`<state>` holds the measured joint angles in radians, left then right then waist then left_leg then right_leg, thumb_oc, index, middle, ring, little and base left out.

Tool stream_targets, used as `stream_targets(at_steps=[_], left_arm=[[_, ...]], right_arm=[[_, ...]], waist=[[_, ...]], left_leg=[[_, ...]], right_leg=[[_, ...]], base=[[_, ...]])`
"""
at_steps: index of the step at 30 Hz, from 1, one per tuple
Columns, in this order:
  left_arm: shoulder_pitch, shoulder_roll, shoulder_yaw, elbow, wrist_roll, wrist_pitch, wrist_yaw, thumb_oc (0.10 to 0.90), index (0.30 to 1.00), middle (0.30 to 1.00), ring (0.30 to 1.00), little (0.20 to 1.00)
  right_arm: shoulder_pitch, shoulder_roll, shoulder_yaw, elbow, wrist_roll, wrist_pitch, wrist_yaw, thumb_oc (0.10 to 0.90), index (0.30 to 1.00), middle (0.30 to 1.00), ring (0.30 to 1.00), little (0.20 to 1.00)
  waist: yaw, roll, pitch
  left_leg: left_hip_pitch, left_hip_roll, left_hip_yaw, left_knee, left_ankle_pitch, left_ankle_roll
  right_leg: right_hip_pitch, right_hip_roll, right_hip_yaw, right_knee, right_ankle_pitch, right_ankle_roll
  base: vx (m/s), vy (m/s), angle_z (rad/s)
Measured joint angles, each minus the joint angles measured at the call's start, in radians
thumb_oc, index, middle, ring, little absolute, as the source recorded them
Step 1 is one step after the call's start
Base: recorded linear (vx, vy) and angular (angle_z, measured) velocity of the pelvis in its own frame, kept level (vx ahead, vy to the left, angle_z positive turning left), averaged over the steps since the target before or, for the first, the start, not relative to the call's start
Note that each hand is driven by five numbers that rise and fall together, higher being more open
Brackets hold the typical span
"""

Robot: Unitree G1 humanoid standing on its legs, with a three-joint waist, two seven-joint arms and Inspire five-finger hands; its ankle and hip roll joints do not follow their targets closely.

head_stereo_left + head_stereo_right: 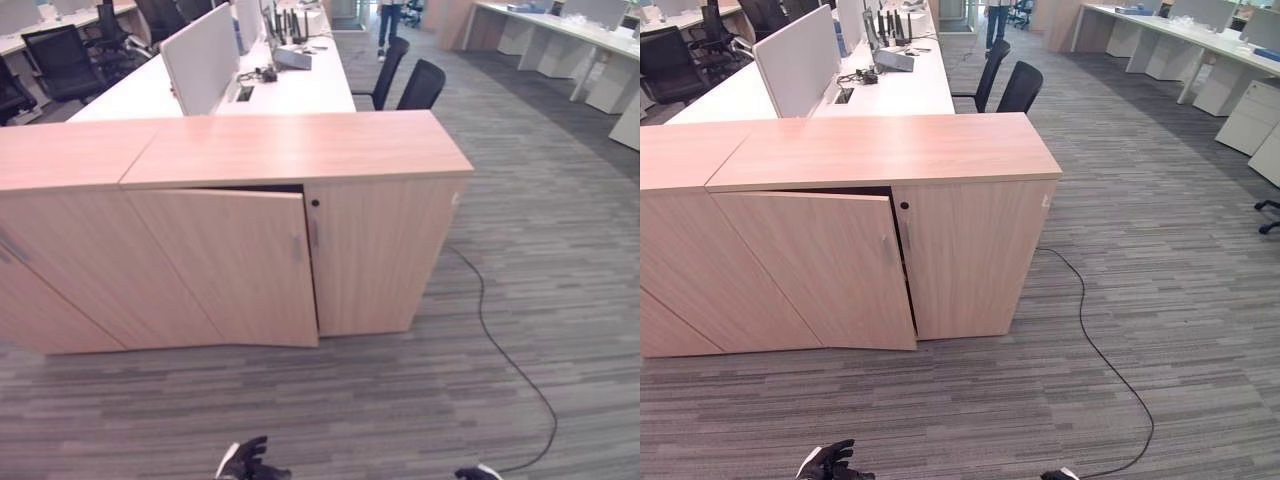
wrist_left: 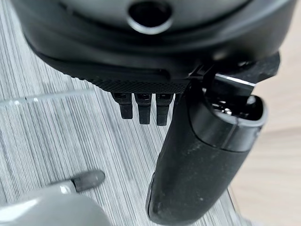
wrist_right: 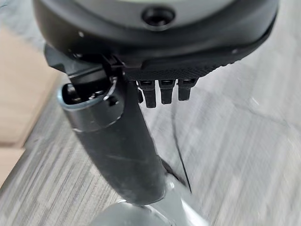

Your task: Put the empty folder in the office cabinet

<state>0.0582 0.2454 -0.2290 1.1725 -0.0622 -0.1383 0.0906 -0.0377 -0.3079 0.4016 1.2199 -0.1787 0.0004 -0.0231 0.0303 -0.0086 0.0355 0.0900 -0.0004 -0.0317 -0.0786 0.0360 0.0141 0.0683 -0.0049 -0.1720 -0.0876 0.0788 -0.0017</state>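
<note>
The office cabinet point(image 1: 300, 150) is a low light-wood unit standing on the grey carpet straight ahead. Its left door point(image 1: 230, 265) stands slightly ajar, with a dark gap point(image 1: 270, 188) along its top edge; the right door point(image 1: 375, 250) is shut. My left hand point(image 1: 250, 462) hangs low at the bottom edge of the view, well short of the cabinet. In its wrist view its fingers point(image 2: 141, 110) and thumb point(image 2: 197, 165) are relaxed over the carpet and hold nothing. My right hand point(image 1: 478, 473) hangs low on the right, its fingers point(image 3: 162, 92) relaxed and empty too.
Another light-wood cabinet point(image 1: 60, 250) adjoins on the left. Behind stands a white desk point(image 1: 300, 85) with a divider panel point(image 1: 200, 55) and black office chairs point(image 1: 420, 85). A person point(image 1: 388, 25) stands far back. More white desks point(image 1: 560, 45) line the right; open carpet lies between.
</note>
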Motion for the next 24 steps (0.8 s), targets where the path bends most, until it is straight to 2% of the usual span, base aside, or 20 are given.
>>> stream_targets(at_steps=[4, 8, 17, 24], left_arm=[[0.03, 0.003, 0.0, 0.039, -0.003, 0.001, 0.007, 0.8, 0.9, 0.9, 0.9, 0.9], [0.03, 0.007, -0.004, 0.046, -0.011, 0.008, -0.022, 0.8, 0.9, 0.9, 0.9, 0.9], [0.02, 0.008, -0.044, 0.047, -0.01, 0.009, -0.076, 0.8, 0.9, 0.9, 0.9, 0.9], [0.011, 0.004, -0.043, 0.076, -0.009, 0.011, -0.083, 0.8, 0.9, 0.9, 0.9, 0.9]], right_arm=[[-0.021, 0.002, 0.017, -0.007, -0.054, -0.018, -0.021, 0.8, 0.9, 0.9, 0.9, 0.9], [-0.006, 0.018, 0.015, -0.006, -0.053, -0.021, -0.018, 0.8, 0.9, 0.9, 0.9, 0.9], [0.028, 0.032, -0.019, -0.003, 0.026, -0.013, 0.005, 0.8, 0.9, 0.9, 0.9, 0.9], [0.032, 0.028, -0.023, -0.004, 0.044, -0.013, 0.007, 0.8, 0.9, 0.9, 0.9, 0.9]], waist=[[0.002, -0.002, -0.001], [-0.001, -0.002, -0.003], [-0.027, 0.012, -0.022], [-0.027, 0.019, -0.031]], left_leg=[[0.002, -0.004, -0.001, -0.001, -0.001, -0.001], [0.002, -0.005, 0.003, -0.002, -0.002, 0.0], [0.001, -0.004, 0.026, -0.005, -0.002, 0.002], [0.003, -0.004, 0.026, -0.006, -0.002, 0.002]], right_leg=[[0.003, -0.004, -0.002, 0.0, -0.003, 0.005], [-0.005, -0.005, 0.002, -0.001, -0.006, 0.01], [-0.008, -0.005, 0.025, -0.006, 0.006, 0.007], [-0.006, -0.004, 0.027, -0.006, 0.008, 0.004]], base=[[0.0, 0.034, 0.02], [0.0, 0.045, -0.03], [0.0, 0.027, -0.09], [0.0, 0.0, 0.0]])
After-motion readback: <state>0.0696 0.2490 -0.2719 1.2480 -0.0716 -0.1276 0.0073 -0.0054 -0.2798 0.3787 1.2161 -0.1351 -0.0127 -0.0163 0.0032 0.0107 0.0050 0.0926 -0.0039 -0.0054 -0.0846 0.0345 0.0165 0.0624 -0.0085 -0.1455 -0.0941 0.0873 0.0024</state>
